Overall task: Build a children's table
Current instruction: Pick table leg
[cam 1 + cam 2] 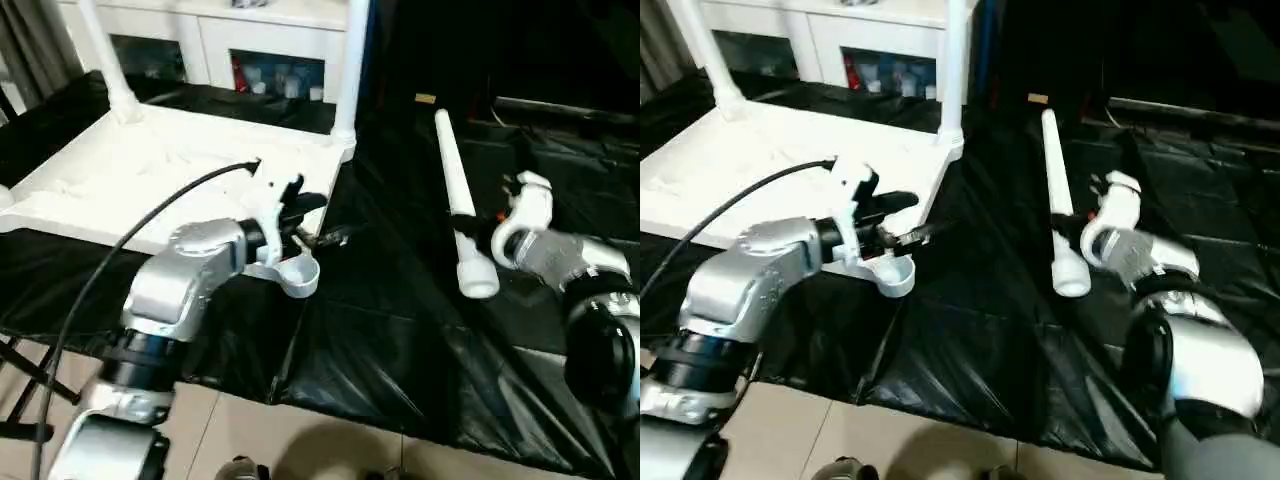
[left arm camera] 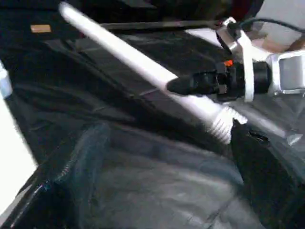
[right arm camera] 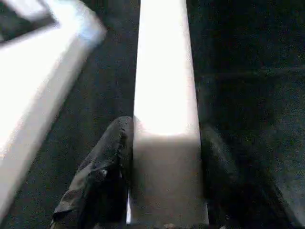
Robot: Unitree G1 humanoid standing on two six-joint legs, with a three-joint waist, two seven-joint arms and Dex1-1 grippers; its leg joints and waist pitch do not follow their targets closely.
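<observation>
Right wrist view: the right jaws (image 3: pixel 164 191) are gripping a loose long white tubular plastic leg (image 3: pixel 164 95); left jaws (image 1: pixel 315 222) are standing open. Two legs are already standing in the white plastic tabletop (image 1: pixel 150 170).

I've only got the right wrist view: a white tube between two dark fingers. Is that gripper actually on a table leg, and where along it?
Observer: Yes. The right gripper is closed across the loose leg, close to its ribbed end, the end nearer the robot.
Operator: How many legs are already in the tabletop?
Observer: Two. The far left leg and the far right leg stand upright in the far corners of the upturned tabletop.
Operator: And the other gripper?
Observer: The left gripper is open and holds nothing, by the tabletop's near right corner, over the black sheet.
</observation>
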